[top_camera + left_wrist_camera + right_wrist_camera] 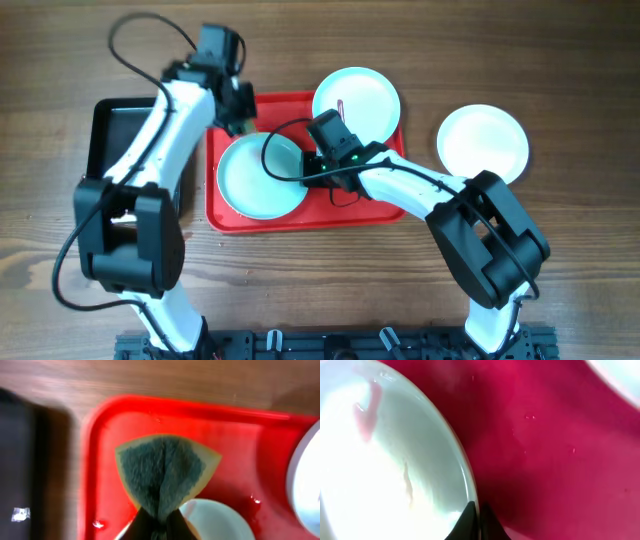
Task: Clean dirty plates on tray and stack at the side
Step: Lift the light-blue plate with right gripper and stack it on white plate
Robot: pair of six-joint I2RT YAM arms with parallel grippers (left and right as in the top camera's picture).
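Note:
The red tray (300,210) holds a pale turquoise plate (258,180) at its left. My right gripper (312,172) is shut on this plate's right rim; the right wrist view shows the fingers (476,520) pinching the rim and a reddish smear on the plate (385,470). A second pale plate (356,98) with a small dark mark sits on the tray's far right corner. A third pale plate (483,142) lies on the table to the right. My left gripper (243,118) is shut on a green-and-yellow sponge (162,472) above the tray's far left (235,450).
A glossy black tray (120,135) lies left of the red tray, also in the left wrist view (15,460). Small wet drops glint on the red tray (97,523). The wooden table (560,260) surrounds everything.

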